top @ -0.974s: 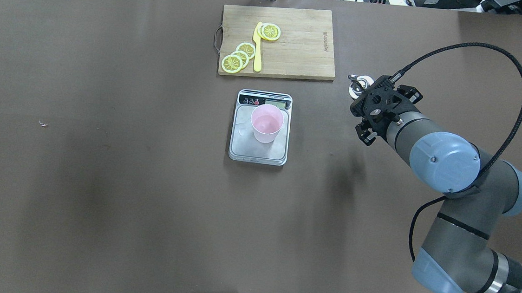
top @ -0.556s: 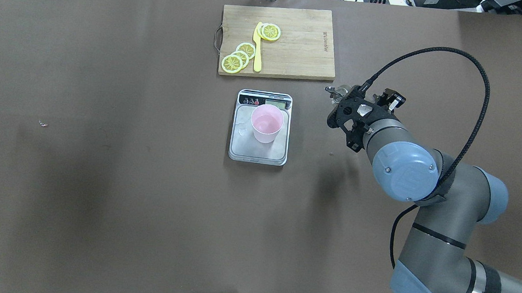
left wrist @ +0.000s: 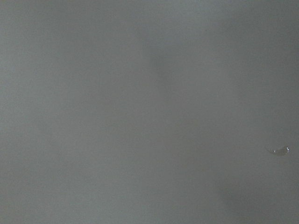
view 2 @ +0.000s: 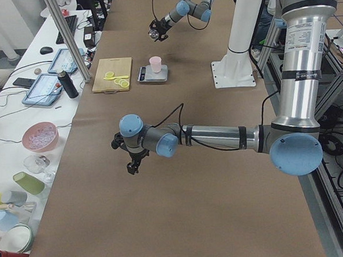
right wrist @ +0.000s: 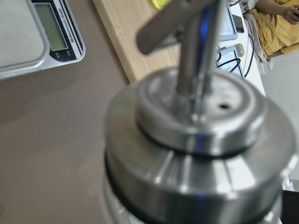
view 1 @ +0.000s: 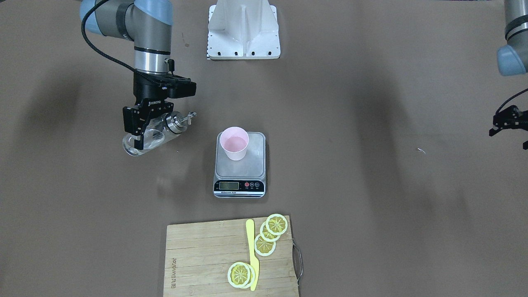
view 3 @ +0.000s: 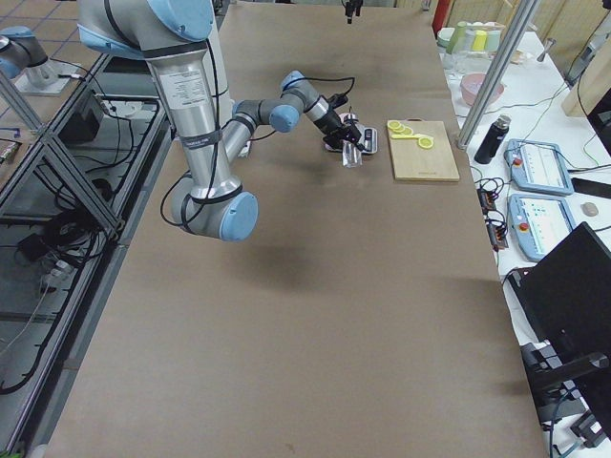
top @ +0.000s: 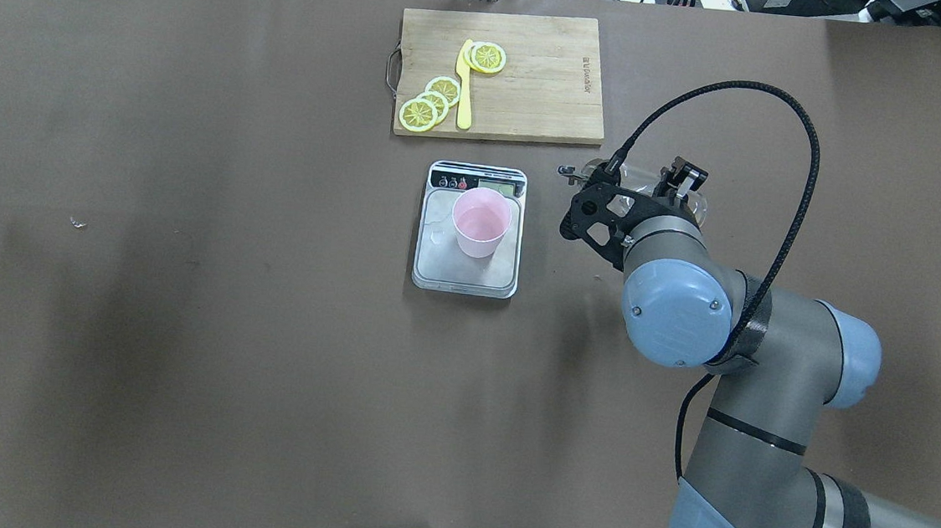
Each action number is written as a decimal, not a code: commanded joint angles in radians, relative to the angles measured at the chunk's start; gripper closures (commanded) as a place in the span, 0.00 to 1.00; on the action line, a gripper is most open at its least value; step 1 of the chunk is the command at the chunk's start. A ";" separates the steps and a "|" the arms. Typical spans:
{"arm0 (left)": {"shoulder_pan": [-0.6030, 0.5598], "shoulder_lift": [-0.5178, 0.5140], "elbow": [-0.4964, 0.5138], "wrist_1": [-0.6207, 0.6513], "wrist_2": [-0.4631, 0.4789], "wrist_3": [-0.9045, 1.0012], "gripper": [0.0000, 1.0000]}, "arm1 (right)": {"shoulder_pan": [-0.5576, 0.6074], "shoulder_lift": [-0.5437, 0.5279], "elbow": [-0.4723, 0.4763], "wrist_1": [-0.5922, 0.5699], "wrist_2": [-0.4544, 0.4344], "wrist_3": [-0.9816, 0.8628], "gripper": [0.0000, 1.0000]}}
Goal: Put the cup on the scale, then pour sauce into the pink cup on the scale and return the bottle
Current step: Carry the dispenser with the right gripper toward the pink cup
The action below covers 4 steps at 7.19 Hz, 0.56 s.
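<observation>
I see right gripper (view 1: 142,131) clamped on bottle (view 1: 156,139), left of centre in front-facing view. Bottle tilted, metal spout (view 1: 181,119) pointing toward cup (view 1: 234,145), well short of it. Cup upright on scale (view 1: 247,170), frame centre. Left gripper (view 1: 508,122) at right edge; I cannot tell whether fingers are parted.

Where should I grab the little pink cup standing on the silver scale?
Around its side wall, just under the rim. The small pale pink plastic cup stands upright on the flat silver kitchen scale and widens toward the top, so a grip there probably won't slide off. Come from the robot's left, away from the right gripper holding the clear glass bottle.
</observation>
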 commanded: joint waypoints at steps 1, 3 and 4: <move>-0.020 -0.001 0.003 0.105 -0.022 -0.011 0.01 | -0.010 0.022 0.000 -0.085 -0.034 -0.044 0.93; -0.067 -0.013 0.000 0.234 -0.077 -0.010 0.01 | -0.024 0.083 -0.005 -0.200 -0.054 -0.046 0.93; -0.080 -0.012 0.003 0.237 -0.077 -0.012 0.01 | -0.029 0.094 -0.008 -0.219 -0.055 -0.046 0.93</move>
